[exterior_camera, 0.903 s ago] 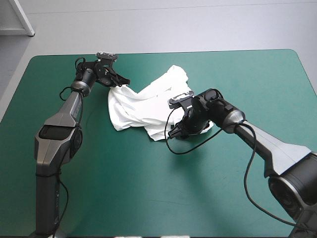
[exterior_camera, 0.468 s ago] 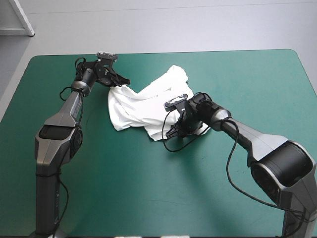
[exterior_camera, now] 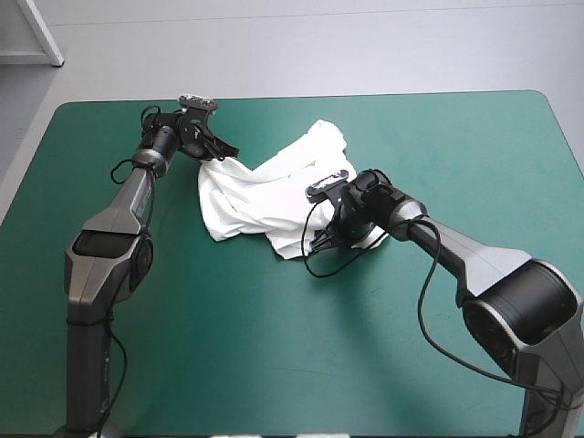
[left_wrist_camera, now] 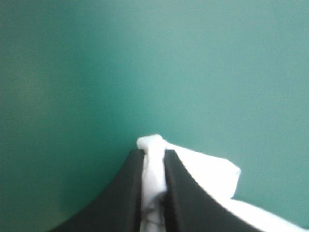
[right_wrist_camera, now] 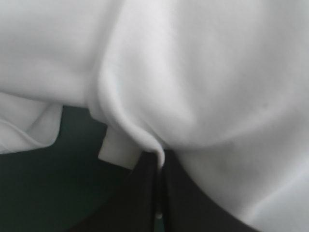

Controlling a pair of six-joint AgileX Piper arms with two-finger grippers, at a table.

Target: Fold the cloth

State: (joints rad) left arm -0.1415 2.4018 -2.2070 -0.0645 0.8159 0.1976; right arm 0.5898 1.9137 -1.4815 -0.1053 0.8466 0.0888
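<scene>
T-shirt [exterior_camera: 260, 196] lies as a crumpled white heap on the table [exterior_camera: 274, 347], spanning the gap between the two hands. The left hand [exterior_camera: 217, 151] is clamped on one corner of it. In its wrist view this hand [left_wrist_camera: 154, 153] is all but closed, with a strip of white cloth pinched through the slit. A small nub pokes out just ahead of it, and beyond that is bare teal-green cover. The right hand [exterior_camera: 321, 239] grips the opposite edge. Its own view shows that hand [right_wrist_camera: 160, 162] closed on a raised ridge of fabric. The rest of the shirt fills the space ahead of it, and a loose flap hangs just beside it over the cover.

Two holds set well apart look meant for spreading. With one grip at each end, the arms can pull apart or lift so the wrinkled middle draws out flat before any fold is made. Both hands sit low, so the cloth rests on the table rather than hanging. Folding proper has not yet begun, I judge: the shirt is bunched, and its sleeves and hem are hard to tell apart. The likely risk is a thin pinch slipping once tension comes on.
</scene>
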